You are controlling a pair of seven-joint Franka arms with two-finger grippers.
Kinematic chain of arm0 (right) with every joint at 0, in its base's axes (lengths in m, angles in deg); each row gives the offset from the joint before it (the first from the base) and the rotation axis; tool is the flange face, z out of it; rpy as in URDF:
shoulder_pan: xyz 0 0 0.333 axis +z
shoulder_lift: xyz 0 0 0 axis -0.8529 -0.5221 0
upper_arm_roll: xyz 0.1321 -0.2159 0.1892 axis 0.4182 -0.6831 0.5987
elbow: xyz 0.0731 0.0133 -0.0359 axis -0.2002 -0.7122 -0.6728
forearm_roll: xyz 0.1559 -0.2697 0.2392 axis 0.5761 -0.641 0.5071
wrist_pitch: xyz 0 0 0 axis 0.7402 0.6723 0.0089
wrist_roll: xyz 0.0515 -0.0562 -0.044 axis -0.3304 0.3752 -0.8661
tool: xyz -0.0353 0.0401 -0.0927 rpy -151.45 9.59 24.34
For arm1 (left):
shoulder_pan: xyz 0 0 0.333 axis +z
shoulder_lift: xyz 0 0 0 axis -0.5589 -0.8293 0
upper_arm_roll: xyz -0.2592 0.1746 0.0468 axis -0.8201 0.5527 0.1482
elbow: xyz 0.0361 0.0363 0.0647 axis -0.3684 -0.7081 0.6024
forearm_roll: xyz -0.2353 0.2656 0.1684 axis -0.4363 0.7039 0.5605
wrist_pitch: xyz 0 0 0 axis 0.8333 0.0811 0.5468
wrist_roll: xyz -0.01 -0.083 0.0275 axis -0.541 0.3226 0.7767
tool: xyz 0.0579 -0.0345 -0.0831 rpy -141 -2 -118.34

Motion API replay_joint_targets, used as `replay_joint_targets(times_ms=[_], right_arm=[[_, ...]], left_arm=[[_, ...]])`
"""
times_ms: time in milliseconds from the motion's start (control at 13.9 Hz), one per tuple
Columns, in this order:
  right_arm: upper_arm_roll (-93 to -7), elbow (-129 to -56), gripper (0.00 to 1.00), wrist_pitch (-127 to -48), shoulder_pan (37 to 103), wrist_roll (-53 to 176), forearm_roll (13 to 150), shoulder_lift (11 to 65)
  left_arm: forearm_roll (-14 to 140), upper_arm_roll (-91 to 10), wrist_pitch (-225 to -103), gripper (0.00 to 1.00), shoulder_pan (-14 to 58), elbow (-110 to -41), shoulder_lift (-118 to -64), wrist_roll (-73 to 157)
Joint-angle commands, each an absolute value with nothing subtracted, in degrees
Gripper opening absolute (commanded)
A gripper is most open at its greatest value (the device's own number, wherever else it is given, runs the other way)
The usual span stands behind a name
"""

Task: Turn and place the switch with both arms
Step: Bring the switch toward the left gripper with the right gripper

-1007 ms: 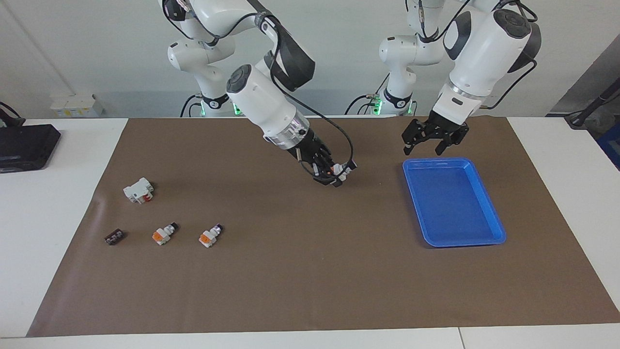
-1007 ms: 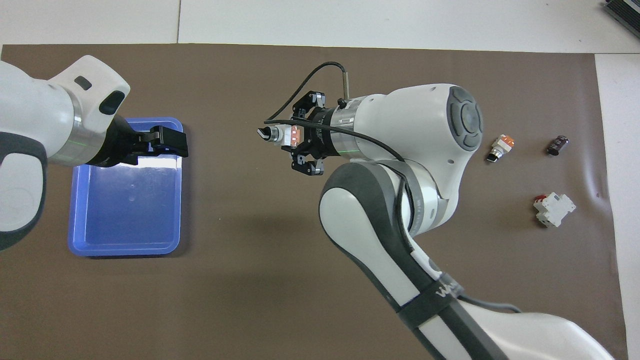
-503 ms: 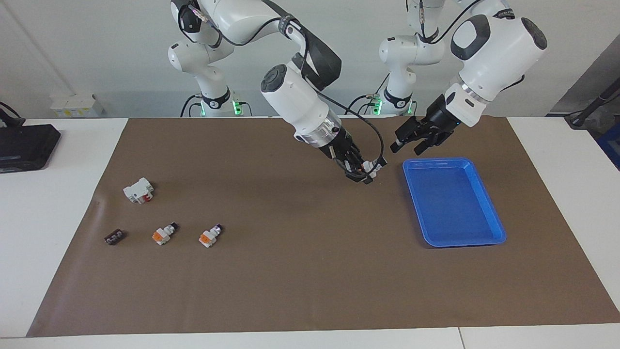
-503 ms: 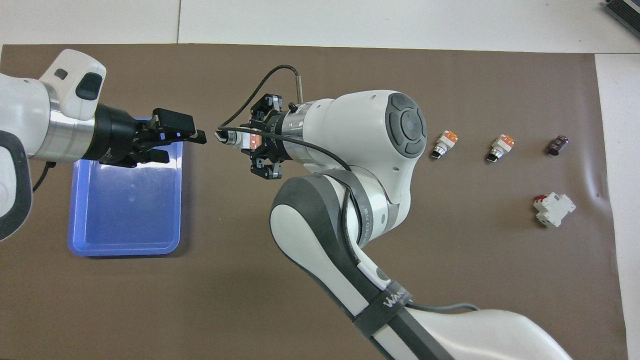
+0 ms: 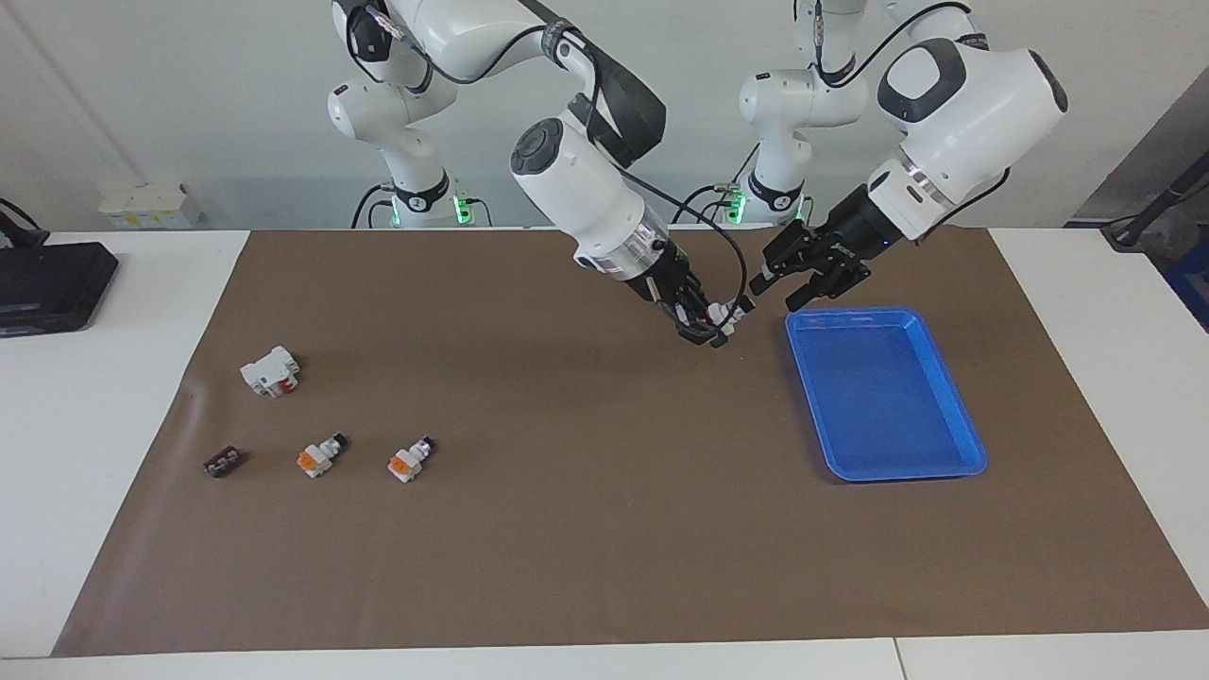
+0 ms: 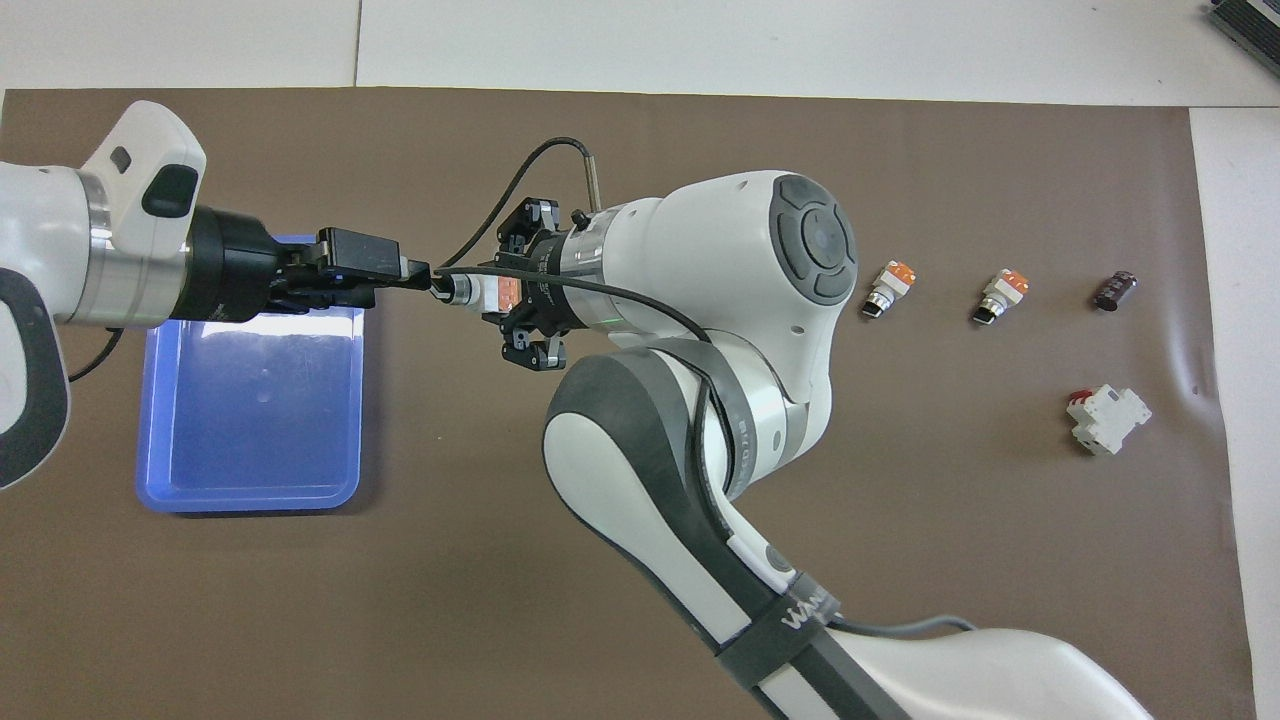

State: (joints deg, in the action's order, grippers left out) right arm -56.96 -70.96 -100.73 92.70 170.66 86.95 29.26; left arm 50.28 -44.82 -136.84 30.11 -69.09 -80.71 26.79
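Observation:
My right gripper (image 5: 710, 324) is shut on a switch (image 5: 727, 311), white with an orange face and a dark tip, and holds it above the brown mat beside the blue tray (image 5: 855, 313). My left gripper (image 5: 775, 292) is open over the mat beside the tray's robot-side corner, its fingertips right at the switch's dark tip. In the overhead view the left gripper (image 6: 408, 272) meets the switch (image 6: 468, 291) end to end with the right gripper (image 6: 498, 295); I cannot tell whether they touch. Two more switches (image 5: 319, 455) (image 5: 409, 460) lie on the mat toward the right arm's end.
A larger white block with a red mark (image 5: 271, 370) and a small dark-brown piece (image 5: 223, 462) lie near the two loose switches. The blue tray (image 6: 250, 497) holds nothing. A black box (image 5: 52, 283) sits on the white table off the mat.
The right gripper carried the switch toward the tray, uncovering a loose switch in the overhead view. The left gripper swung from over the tray's rim to the switch's tip.

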Motion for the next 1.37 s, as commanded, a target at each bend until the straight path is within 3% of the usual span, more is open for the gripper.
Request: replay_joint_targets(times_ms=[0, 432, 1295], right_arm=[[-56.52, -70.99, 0.0, -99.58, 92.01, 170.31, 86.23, 30.19], [-56.61, -71.16, 0.0, -99.31, 92.01, 170.31, 86.14, 30.72], [-56.61, -71.25, 0.0, -99.31, 92.1, 170.22, 85.79, 30.81]], left_arm=[[48.8, -44.82, -138.1, 0.65, 30.2, -71.99, -78.58, 20.8], [46.34, -44.91, -138.19, 0.46, 30.28, -71.91, -78.58, 15.53], [43.61, -45.53, -136.7, 0.46, 29.24, -71.82, -78.49, 11.56]])
